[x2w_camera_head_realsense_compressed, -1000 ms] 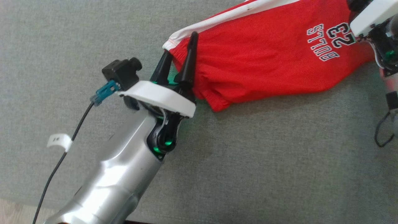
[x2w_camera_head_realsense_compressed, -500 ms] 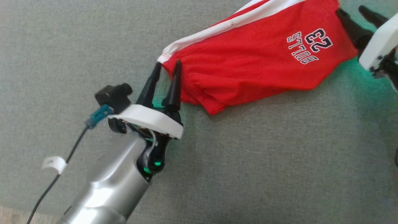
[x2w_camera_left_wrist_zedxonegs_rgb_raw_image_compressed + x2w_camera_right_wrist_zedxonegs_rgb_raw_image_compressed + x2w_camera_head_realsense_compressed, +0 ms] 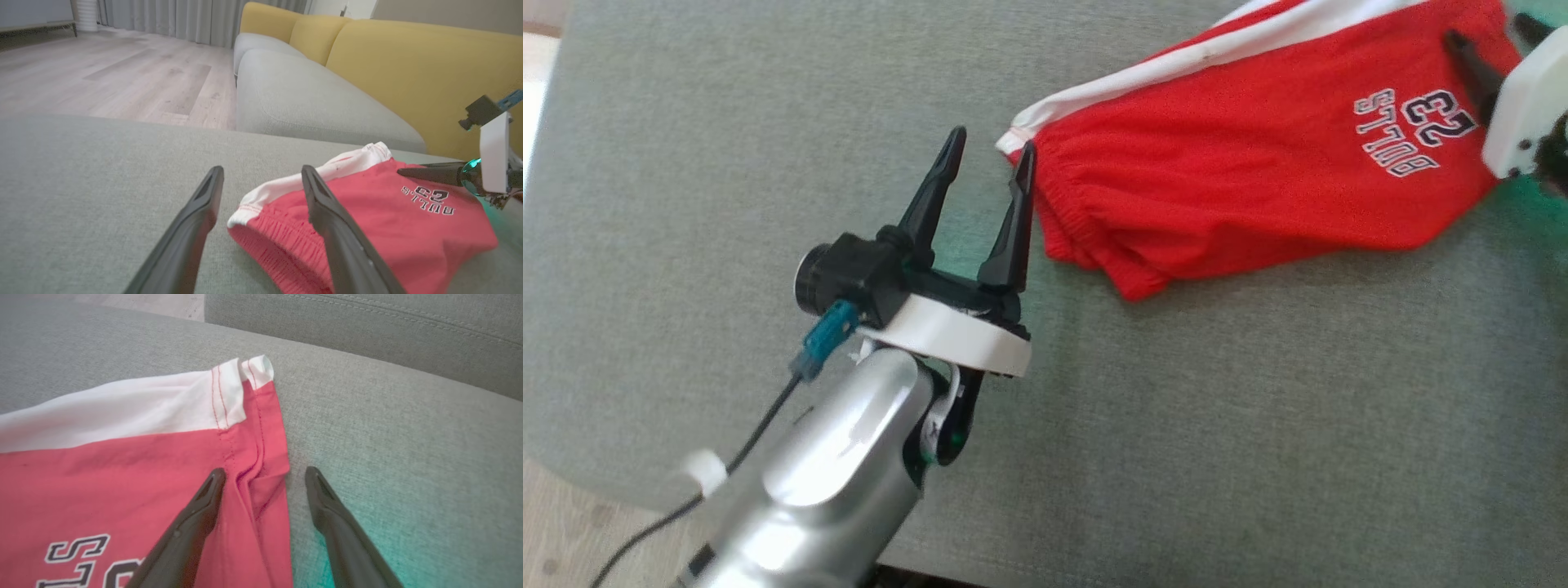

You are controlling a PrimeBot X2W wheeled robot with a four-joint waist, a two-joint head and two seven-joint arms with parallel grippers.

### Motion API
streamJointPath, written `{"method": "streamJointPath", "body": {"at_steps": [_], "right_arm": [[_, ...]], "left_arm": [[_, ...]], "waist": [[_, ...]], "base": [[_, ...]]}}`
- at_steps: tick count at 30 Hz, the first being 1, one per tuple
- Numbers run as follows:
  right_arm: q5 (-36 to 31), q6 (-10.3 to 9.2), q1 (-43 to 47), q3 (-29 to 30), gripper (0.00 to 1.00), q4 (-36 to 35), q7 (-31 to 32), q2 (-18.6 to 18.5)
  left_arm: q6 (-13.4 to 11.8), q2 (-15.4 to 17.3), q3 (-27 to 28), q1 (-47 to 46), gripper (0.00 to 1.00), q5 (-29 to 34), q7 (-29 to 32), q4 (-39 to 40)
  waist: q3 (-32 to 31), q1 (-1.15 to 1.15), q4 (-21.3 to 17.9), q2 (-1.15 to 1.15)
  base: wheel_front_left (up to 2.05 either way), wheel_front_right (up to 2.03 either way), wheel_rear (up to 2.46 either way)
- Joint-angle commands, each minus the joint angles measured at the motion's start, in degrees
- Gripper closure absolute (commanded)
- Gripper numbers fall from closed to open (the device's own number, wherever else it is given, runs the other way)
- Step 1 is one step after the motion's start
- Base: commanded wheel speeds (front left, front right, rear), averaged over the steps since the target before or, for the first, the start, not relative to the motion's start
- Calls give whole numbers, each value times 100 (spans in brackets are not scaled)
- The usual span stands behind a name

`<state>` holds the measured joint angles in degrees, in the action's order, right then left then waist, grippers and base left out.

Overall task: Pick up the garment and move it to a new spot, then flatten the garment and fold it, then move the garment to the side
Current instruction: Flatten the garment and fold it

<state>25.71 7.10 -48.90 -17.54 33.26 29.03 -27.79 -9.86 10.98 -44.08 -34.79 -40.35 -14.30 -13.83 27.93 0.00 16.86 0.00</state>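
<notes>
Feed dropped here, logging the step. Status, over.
Left gripper open beside waistband end of the red shorts. Right gripper open, straddling the opposite hem. Shorts lying on the grey cushion, unheld. Nothing in the way.

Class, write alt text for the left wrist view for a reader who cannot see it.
Red shorts with a white side stripe lie on a grey cushion, their waistband corner seen between the open fingers of the left gripper. The right gripper sits at the right edge, near the printed number; yellow sofa backs stand behind.

Head above, wrists low, probably near garment (image 3: 1241, 188)
</notes>
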Motion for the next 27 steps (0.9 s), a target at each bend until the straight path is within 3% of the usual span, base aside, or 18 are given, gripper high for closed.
{"method": "streamJointPath", "body": {"at_steps": [1,4,5,6,12,17,23,27], "right_arm": [[-106,39,37,34,0,59,142,-29],[8,39,82,283,0,320,426,243],[84,39,115,306,46,322,498,344],[170,39,147,301,100,292,552,423],[957,39,363,933,100,-26,352,754],[1203,39,598,1802,100,-147,269,681],[959,39,683,2623,100,-385,290,691],[653,39,737,2556,100,-911,587,959]], "left_arm": [[-51,60,338,140,0,239,-66,345],[-9,-67,642,500,0,661,-68,660],[19,-98,746,620,0,826,-68,751],[44,-117,848,749,0,992,-68,821],[363,-227,1453,1492,0,1718,-69,1061],[665,-362,1965,2092,0,1978,-69,1082],[958,-588,2350,2543,0,2157,-69,1022],[1134,-697,2483,2727,0,2264,-70,971]], "waist": [[9,0,79,0],[-14,0,106,0],[-34,0,95,0],[-54,0,61,0],[-272,0,-290,0],[-540,0,-568,0],[-754,0,-653,0],[-869,0,-593,0]], "base": [[0,0,0],[0,0,0],[0,0,0],[0,0,0],[0,0,0],[0,0,0],[0,0,0],[0,0,0]]}}
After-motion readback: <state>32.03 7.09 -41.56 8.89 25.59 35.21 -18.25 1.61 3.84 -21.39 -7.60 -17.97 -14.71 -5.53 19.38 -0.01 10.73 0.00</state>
